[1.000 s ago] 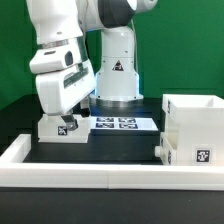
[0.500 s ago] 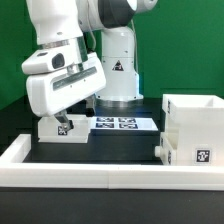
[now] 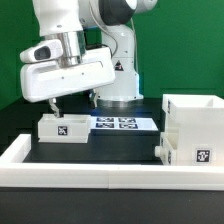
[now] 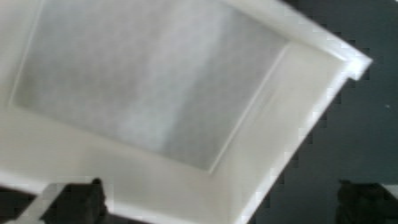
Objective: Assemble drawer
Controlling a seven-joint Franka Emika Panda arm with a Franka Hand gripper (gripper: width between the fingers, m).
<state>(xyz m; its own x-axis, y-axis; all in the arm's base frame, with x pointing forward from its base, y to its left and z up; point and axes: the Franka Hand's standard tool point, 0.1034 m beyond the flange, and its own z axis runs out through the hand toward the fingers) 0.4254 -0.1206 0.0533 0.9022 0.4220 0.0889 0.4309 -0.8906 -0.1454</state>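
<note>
white plastic tray [image 3: 62, 128], 1 of the drawer's shallow parts, lying flat on the black table [image 3: 110, 152] at the exterior view's left, its square marker facing the camera. the marker board [image 3: 115, 123] lies just beside it. the tall open casing [image 3: 195, 125] stands well apart at the exterior view's right, behind the low border wall [image 3: 90, 176]. the gripper [image 3: 56, 103] hangs directly above the tray, clear of it, with its fingers spread and nothing between them. in the wrist view the 2 dark fingertips [image 4: 79, 197] sit wide apart, the left over the tray's rim and the right over the table, and the tray's hollow fills much of the rest of the picture.

handling, as a judgement: the tray looks light, stiff and thin-walled, smooth enough to slip under a weak pinch but unlikely to break. the sound hold is across 1 upright side wall, with pads on its inner and outer faces near the wall's middle so that the tray does not swing.

compared with 1 s ago: the gripper was then down at the tray's top edge with the hand tilted. 0.5 s ago it was partly raised. now it is higher and the hand is still tilted. the tray appears to lie in the same place, and the casing and marker board are unchanged.
</note>
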